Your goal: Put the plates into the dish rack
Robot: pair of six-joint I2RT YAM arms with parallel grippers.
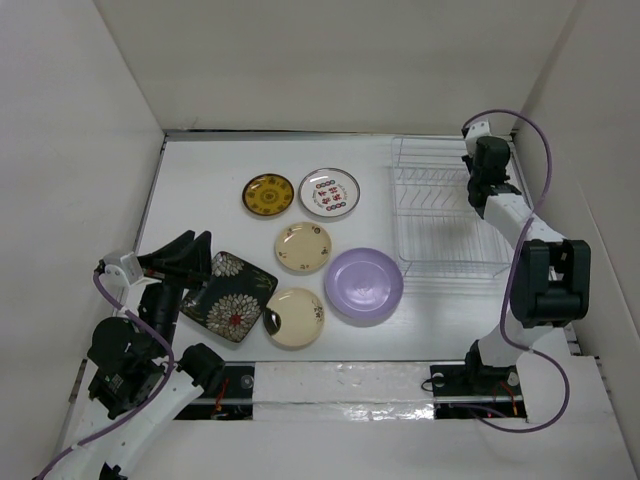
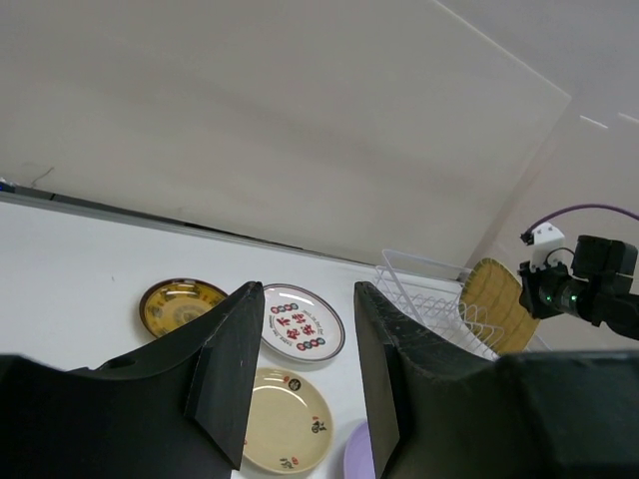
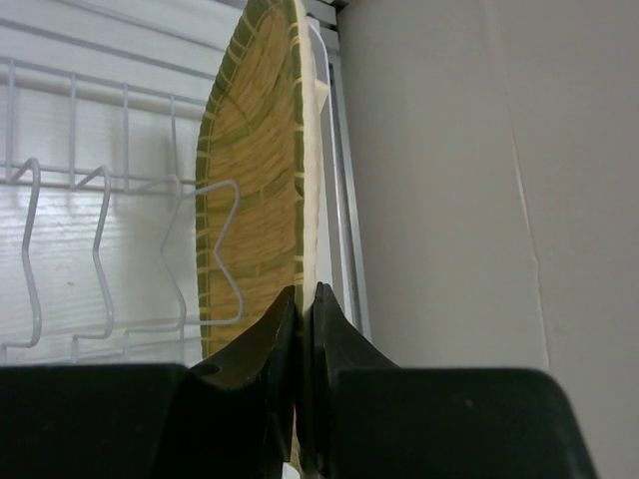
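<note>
Right claw [image 3: 300,304] clenched on rim of mustard plate [image 3: 255,180]; plate upright, edge-on beside wire prongs at far right corner of dish rack [image 1: 440,215]. Left claw [image 2: 308,299] partly open, empty, above black square plate [image 1: 235,300]. Lavender plate [image 1: 364,284] flat on counter [image 1: 200,170], just beside rack.

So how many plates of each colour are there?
Cream plates: 2
Lavender plate: 1
Black flowered plate: 1
Dark-yellow plate: 1
White plate with red marks: 1
Mustard plate: 1
Total: 7
</note>
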